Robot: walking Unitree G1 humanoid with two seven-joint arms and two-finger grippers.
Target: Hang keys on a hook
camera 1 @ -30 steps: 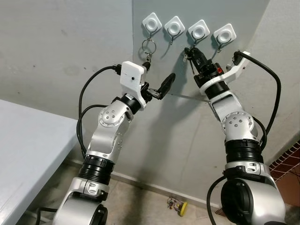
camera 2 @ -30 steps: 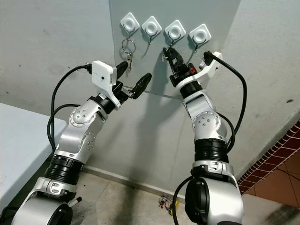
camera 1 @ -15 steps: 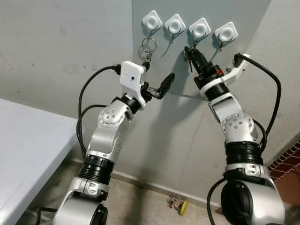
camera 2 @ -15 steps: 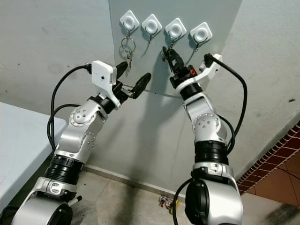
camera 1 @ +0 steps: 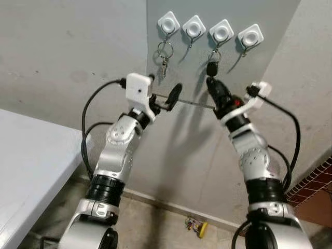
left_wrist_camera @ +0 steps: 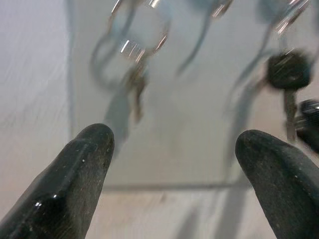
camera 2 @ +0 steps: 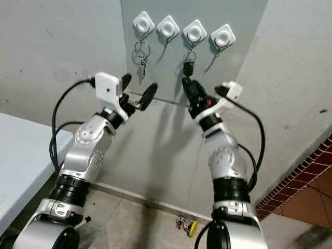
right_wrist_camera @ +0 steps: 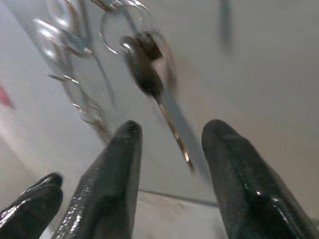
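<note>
Black-headed key (camera 1: 212,68) hanging from third hook (camera 1: 220,32); right gripper (right_wrist_camera: 169,144) spread, empty, just below; hanging looks done.

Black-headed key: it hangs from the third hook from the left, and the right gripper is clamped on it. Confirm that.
Not quite. The black-headed key does hang from the third hook, but the right gripper is open, not clamped; the right wrist view shows the key hanging free between its fingers.

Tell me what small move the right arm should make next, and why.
Probably draw the right tool down and away from the wall. The black-headed key hangs by its ring from the third hook, and the open fingers sit just below it, not touching.
</note>
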